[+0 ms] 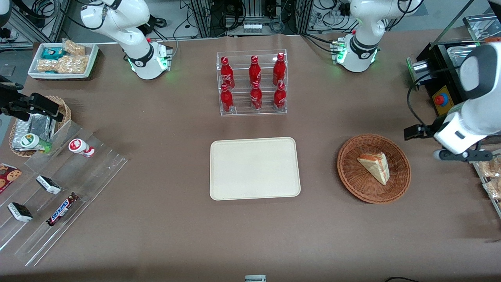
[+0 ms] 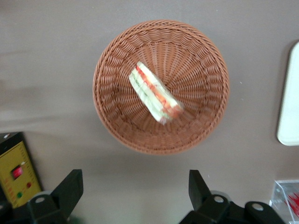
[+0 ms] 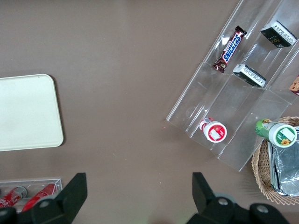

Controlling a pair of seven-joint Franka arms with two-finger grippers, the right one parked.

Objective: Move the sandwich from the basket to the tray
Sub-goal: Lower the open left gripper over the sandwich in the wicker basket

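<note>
Sandwich lying inside basket, cut side with red and green layers up toward wrist camera. Fingers of gripper spread wide, grasping nothing, touching nothing, held above bare worktop just beside basket rim. Gripper itself discernible from the front, at working arm's end of worktop. Tray bare, flat on worktop, well apart from basket, nearer front camera than bottle rack.
</note>
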